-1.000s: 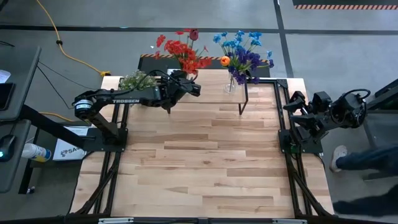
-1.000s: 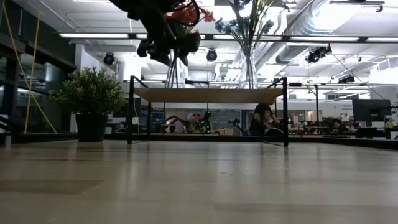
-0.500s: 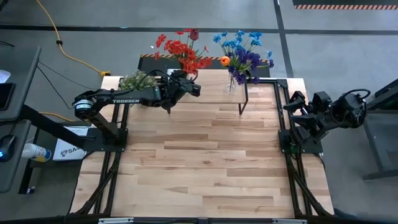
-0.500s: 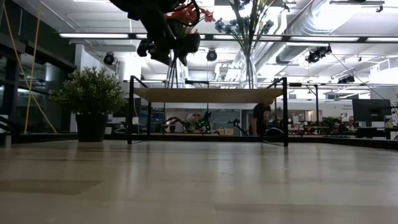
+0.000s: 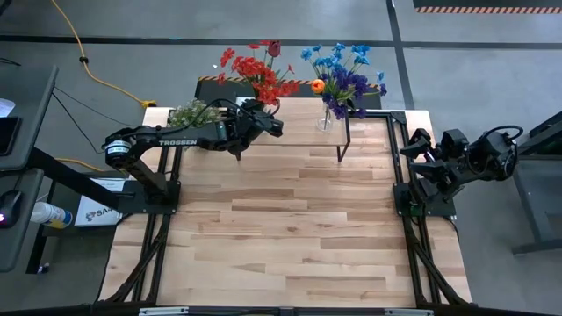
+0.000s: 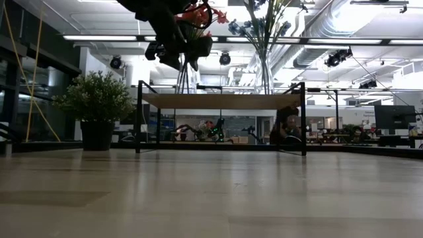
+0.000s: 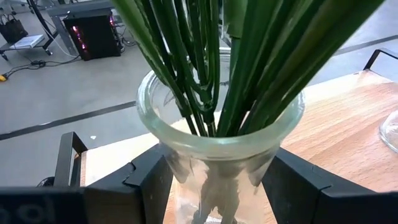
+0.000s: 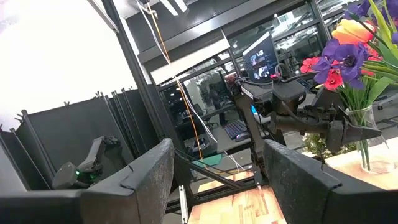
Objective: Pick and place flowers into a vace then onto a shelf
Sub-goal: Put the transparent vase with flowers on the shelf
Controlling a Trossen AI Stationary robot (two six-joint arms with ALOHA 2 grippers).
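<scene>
Left claw on the glass vase at the shelf

High view — the left claw sits over the plank-topped shelf, red flowers behind it; the right claw waits at the counter's edge. Left wrist view — dark fingers flank the clear round vase, partly spread and pressing its sides, smooth green stems inside. Right wrist view — its claw gapes, empty.
</scene>
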